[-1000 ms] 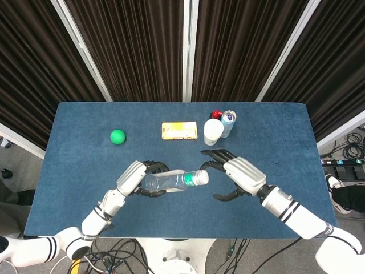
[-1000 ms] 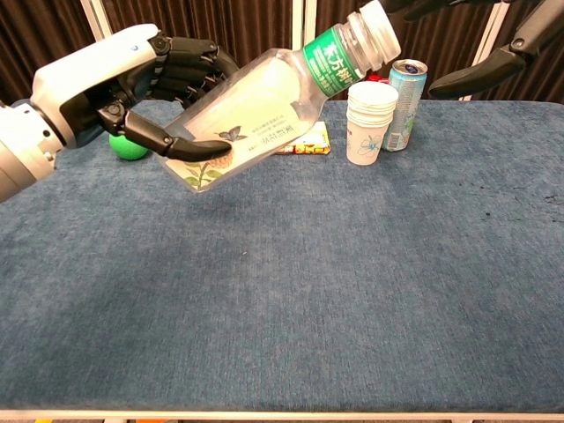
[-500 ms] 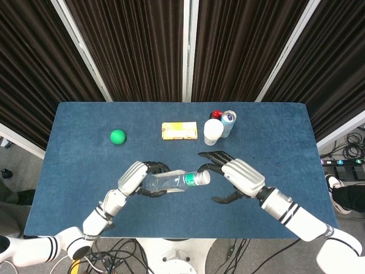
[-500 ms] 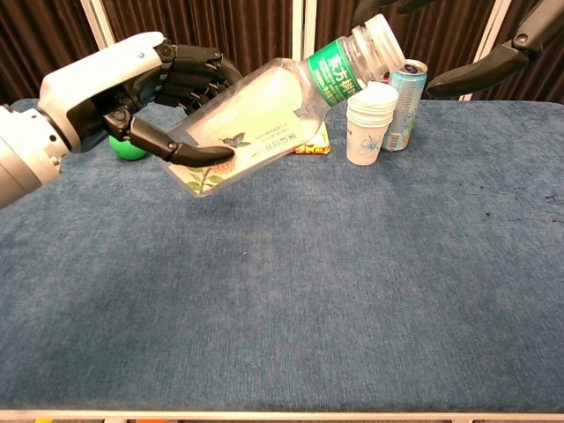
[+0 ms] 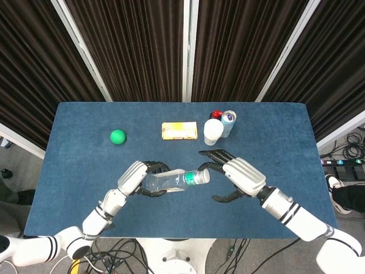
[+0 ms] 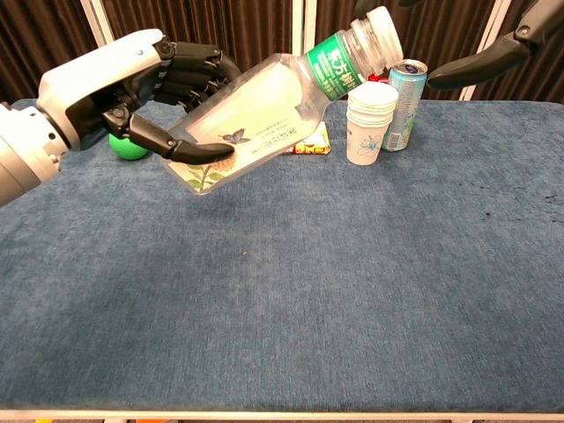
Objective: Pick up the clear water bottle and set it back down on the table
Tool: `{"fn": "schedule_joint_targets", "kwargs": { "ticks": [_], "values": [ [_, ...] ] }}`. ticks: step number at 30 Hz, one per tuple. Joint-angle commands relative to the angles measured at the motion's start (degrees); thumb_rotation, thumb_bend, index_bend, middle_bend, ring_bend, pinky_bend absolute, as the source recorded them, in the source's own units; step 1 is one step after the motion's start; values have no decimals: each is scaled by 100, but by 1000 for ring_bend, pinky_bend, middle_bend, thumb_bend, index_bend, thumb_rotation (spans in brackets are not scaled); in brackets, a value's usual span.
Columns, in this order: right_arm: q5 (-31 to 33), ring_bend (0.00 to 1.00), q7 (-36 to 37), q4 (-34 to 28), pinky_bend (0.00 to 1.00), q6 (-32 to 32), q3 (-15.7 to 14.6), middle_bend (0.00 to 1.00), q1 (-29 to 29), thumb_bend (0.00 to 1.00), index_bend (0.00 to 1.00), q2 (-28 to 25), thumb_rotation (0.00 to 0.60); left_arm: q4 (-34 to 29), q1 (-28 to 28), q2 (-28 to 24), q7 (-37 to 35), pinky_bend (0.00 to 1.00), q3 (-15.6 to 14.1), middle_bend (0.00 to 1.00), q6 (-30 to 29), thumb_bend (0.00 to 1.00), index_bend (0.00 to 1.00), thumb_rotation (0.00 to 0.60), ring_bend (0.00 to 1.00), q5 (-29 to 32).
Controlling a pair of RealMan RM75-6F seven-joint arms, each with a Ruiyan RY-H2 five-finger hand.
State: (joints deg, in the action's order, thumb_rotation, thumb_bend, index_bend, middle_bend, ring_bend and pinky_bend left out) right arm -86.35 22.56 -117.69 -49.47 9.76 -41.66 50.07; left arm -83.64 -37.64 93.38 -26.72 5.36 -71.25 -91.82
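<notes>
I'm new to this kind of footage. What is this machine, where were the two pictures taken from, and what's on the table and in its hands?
This is a two-armed robot with fingered hands at a blue table. One picture looks down from its head, the other forward from its chest. Its left robot hand holds a clear water bottle tilted in the air. The right robot hand hovers open near the bottle's cap. On the table: a green ball, a yellow packet, stacked paper cups and a drink can.
</notes>
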Motion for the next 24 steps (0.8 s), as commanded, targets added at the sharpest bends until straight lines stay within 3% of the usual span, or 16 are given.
{"fn": "schedule_joint_targets", "kwargs": {
  "ticks": [1, 24],
  "values": [
    [35, 0, -2, 23, 0, -11, 10, 36, 6, 120, 237, 2, 591, -7, 0, -1, 0, 518, -4, 531, -10, 383, 555, 600, 467, -12],
    [-66, 0, 48, -1, 0, 9, -45, 36, 33, 121, 236, -68, 591, -20, -17, -30, 29, 518, 8, 531, 24, 383, 555, 600, 467, 28]
  ]
}}
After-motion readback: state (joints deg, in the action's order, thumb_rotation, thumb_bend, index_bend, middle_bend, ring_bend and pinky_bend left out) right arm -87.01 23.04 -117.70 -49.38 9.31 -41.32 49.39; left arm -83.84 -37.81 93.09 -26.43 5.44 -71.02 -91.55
